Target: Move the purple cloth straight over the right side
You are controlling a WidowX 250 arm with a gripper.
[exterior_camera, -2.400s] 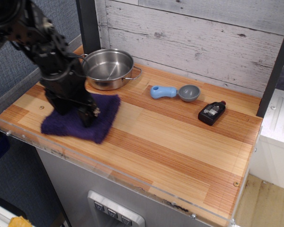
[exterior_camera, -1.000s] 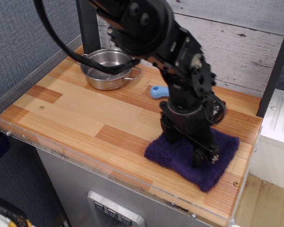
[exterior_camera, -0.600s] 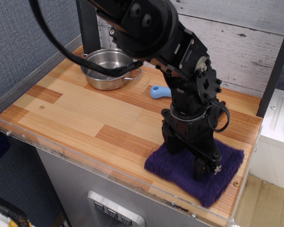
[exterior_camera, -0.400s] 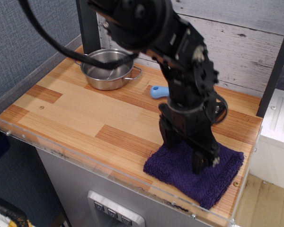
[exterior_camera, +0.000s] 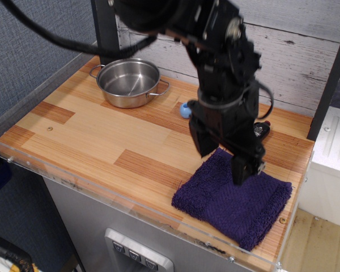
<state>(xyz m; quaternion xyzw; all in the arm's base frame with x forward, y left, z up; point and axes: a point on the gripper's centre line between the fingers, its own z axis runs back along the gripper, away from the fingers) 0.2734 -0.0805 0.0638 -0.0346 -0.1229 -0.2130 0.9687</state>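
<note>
The purple cloth [exterior_camera: 232, 201] lies flat on the wooden table [exterior_camera: 90, 136] at the front right, close to the front edge. It is dark, fuzzy and roughly square. My gripper [exterior_camera: 221, 158] hangs just above the cloth's back left part, lifted clear of it. Its two black fingers [exterior_camera: 241, 170] stand apart with nothing between them. The arm reaches down from the upper left and hides the table behind it.
A steel pot [exterior_camera: 128, 82] stands at the back left. A blue-handled scoop [exterior_camera: 184, 109] and a small black bottle [exterior_camera: 263, 129] lie behind the arm, mostly hidden. A clear plastic lip [exterior_camera: 102, 195] runs along the table's front edge.
The cloth went from the left side, near the pot, to the front right. In the last half second the gripper has let go of it and risen.
</note>
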